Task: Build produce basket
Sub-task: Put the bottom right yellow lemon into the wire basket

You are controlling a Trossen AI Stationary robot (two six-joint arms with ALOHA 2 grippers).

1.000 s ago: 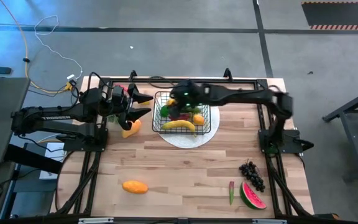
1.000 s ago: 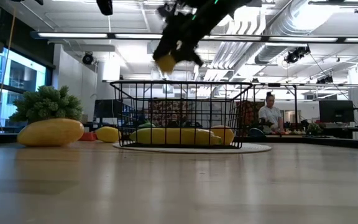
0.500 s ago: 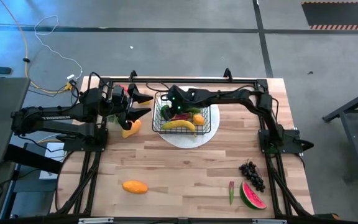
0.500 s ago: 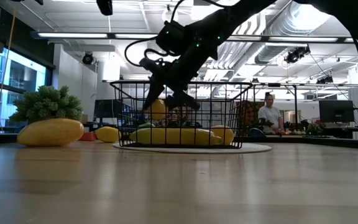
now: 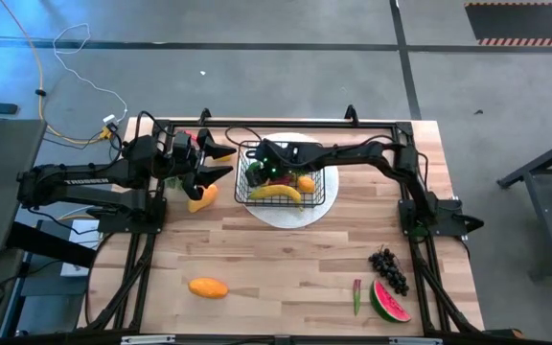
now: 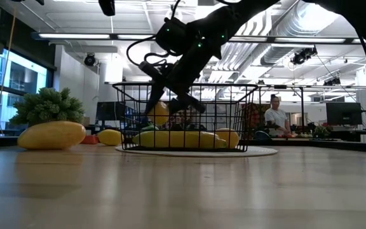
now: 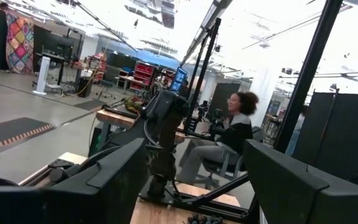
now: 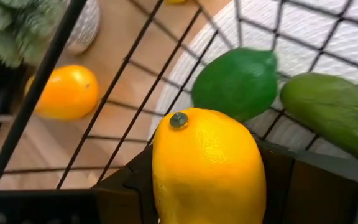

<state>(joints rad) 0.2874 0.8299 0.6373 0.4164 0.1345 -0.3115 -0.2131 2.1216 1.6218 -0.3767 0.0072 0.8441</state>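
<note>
The black wire basket stands on a round white plate at the table's far middle. It holds a banana, a lime, a cucumber and an orange piece. My right gripper reaches down inside the basket's left half, shut on a yellow lemon, which also shows in the low view. My left gripper is open and empty, left of the basket. My right gripper pinches the lemon's two sides between its two fingers, the stem end facing outward. The fingers slant down into the basket from above and the table's right. The lemon sits below the rim; whether it rests on other produce, I cannot tell.
An orange-yellow fruit lies under the left arm, beside a green leafy piece. An orange mango lies near the front left. Grapes, a watermelon slice and a small red-green piece lie at the front right.
My right gripper has gone down from above the basket's rim into the basket's left half, carrying the lemon with it and staying shut on it. In the last half second it has barely moved.
</note>
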